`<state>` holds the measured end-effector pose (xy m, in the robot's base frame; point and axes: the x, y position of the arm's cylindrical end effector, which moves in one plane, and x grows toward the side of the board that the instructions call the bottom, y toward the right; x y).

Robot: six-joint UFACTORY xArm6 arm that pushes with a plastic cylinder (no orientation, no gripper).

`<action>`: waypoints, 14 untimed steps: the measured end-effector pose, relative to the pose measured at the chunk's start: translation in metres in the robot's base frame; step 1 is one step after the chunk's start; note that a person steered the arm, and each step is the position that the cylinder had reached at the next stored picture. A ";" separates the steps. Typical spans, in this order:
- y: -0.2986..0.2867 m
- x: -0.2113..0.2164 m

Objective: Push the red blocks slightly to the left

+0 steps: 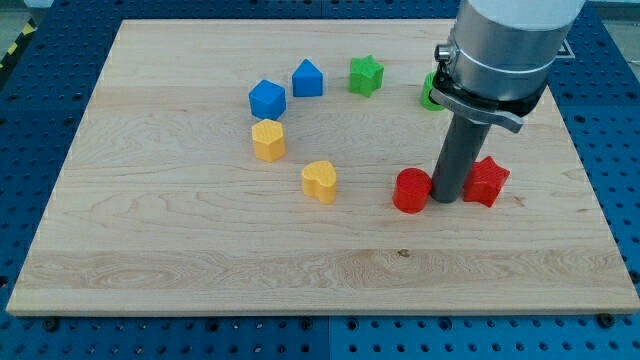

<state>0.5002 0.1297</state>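
A red round block (410,190) lies right of the board's middle. A red star block (488,181) lies a little to its right. My tip (446,198) stands on the board in the narrow gap between the two red blocks, close to both; I cannot tell if it touches either. The rod and the arm's grey body rise from there to the view's top right.
A yellow heart block (320,181) and a yellow block (269,140) lie left of the red ones. Two blue blocks (267,99) (307,78) and a green star (366,74) lie nearer the view's top. A green block (431,92) is partly hidden behind the arm.
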 end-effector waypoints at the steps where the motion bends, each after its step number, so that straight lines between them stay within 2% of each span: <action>1: 0.000 -0.001; 6: -0.023 0.004; 8: 0.029 0.022; 10: 0.107 0.045; 12: 0.113 -0.022; 14: 0.103 -0.029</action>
<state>0.4710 0.2332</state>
